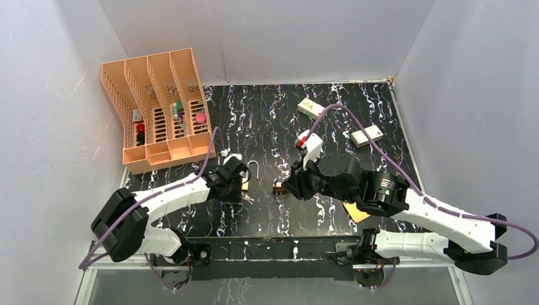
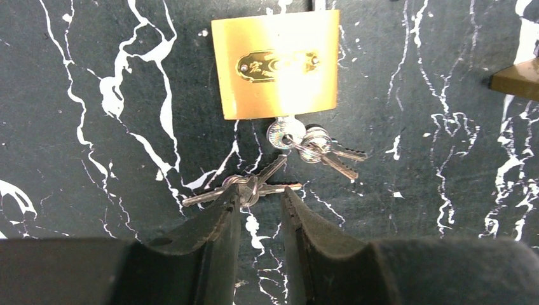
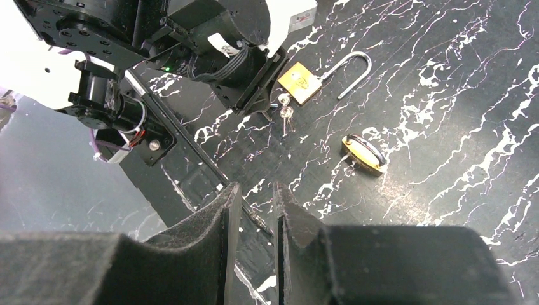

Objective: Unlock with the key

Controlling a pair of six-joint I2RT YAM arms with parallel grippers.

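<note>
A brass padlock (image 2: pixel 274 63) lies flat on the black marbled table, one silver key (image 2: pixel 283 135) in its keyhole with more keys on that ring. A second small key bunch (image 2: pixel 245 187) lies just below it. My left gripper (image 2: pixel 260 196) has its tips at that loose bunch. The left fingertip overlaps the ring, the right fingertip meets a key blade, and bare table shows in the narrow gap. The right wrist view shows the same padlock (image 3: pixel 299 82), its steel shackle (image 3: pixel 349 70) and the keys (image 3: pixel 284 114). My right gripper (image 3: pixel 256 194) hovers with a narrow empty gap.
A second brass padlock (image 3: pixel 363 154) stands upright to the right of the first one, near my right gripper (image 1: pixel 287 184). An orange file organiser (image 1: pixel 159 114) stands at the back left. Two white boxes (image 1: pixel 310 108) (image 1: pixel 367 135) lie at the back right, and a yellow note (image 1: pixel 356 211) sits under the right arm.
</note>
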